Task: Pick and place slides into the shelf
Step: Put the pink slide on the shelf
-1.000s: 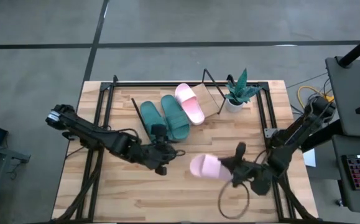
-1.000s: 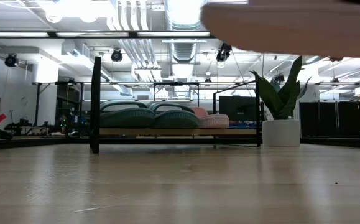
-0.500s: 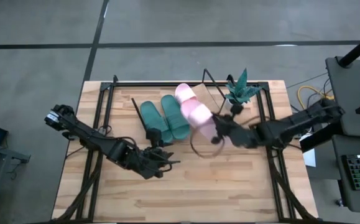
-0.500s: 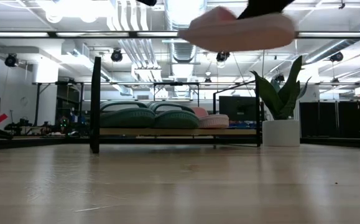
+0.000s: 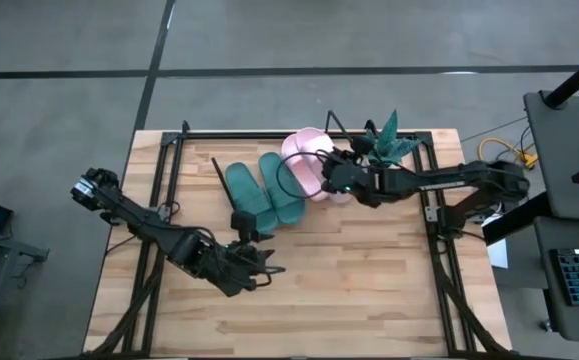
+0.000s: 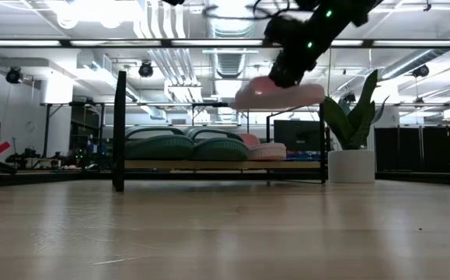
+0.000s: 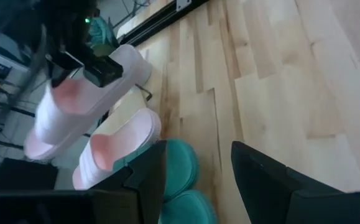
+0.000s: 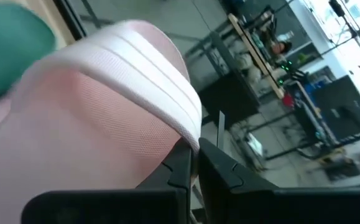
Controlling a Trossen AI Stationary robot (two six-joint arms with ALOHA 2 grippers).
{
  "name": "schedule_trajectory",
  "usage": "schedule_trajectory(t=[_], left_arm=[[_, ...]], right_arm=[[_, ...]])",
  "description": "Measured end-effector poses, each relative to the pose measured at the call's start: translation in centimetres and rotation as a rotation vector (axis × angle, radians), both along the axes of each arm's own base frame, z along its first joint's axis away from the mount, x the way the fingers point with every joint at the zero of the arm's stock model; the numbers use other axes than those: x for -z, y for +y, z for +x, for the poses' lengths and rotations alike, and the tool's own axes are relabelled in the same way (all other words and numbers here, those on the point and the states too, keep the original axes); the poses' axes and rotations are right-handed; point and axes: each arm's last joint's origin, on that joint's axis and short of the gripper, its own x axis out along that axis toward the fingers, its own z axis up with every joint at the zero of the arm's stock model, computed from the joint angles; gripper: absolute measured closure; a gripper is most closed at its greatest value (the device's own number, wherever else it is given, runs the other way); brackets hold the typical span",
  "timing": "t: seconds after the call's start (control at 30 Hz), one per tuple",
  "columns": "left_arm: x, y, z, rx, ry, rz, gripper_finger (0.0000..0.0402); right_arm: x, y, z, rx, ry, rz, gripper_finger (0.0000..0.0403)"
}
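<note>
My right gripper (image 5: 335, 180) is shut on a light pink slide (image 6: 279, 95) and holds it in the air above the right part of the shelf (image 6: 225, 165). On the slanted board lie the dark green pair (image 5: 264, 190) and the other pink slide (image 6: 265, 149), side by side. My left gripper (image 5: 264, 266) is open and touches nothing. It hovers over the tabletop nearer the near edge, in front of the shelf. The left wrist view shows the held slide (image 7: 83, 102) above the resting pink one (image 7: 117, 146). My right gripper pinches the pink slide at one end of its wide strap (image 8: 189, 134), where the strap meets the side of the sole. The fingers (image 7: 99, 68) come at it from above, slanting in from the table's right. The slide is lifted clear, sole down and roughly level.
A potted plant (image 5: 384, 145) in a white pot (image 6: 350, 166) stands just right of the shelf, close to my right arm. The shelf's black wire frame (image 6: 120, 128) rises at its left end. Bare tabletop (image 5: 349, 290) lies in front of the shelf.
My right gripper has carried the pink slide from the table's near middle toward the far edge, and it now hangs over the shelf beside the plant. The slide stayed in the hold throughout. My left gripper has drawn back a little toward the near edge.
</note>
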Motion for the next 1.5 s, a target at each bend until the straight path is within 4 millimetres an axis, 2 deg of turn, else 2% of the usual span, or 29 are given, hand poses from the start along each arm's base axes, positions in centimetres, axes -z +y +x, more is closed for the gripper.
schedule_trajectory(t=[0.23,0.5,0.73,1.0,1.27,1.5], left_arm=[[0.8,-0.2,-1.1,-0.058,0.037,-0.019,0.0237],[1.0,-0.3,-1.8,-0.087,0.032,-0.032,0.0237],[0.7,-0.2,-1.9,-0.088,0.019,-0.038,0.0237],[0.6,-0.1,-2.0,-0.097,0.011,-0.052,0.0237],[0.6,-0.1,-2.0,-0.097,0.011,-0.052,0.0237],[0.6,-0.1,-2.0,-0.096,0.012,-0.052,0.0237]], right_arm=[[1.0,-1.8,0.8,0.056,0.105,-0.04,0.0392],[0.9,-3.3,-0.1,0.121,0.14,-0.061,0.0392],[1.5,-4.6,-0.3,0.078,0.156,0.001,0.0392],[1.9,-5.8,-0.8,0.125,0.171,0.002,0.0392],[4.2,-7.2,-0.3,0.149,0.239,0.027,0.0392],[6.0,-7.9,0.5,0.093,0.244,0.09,0.0392]])
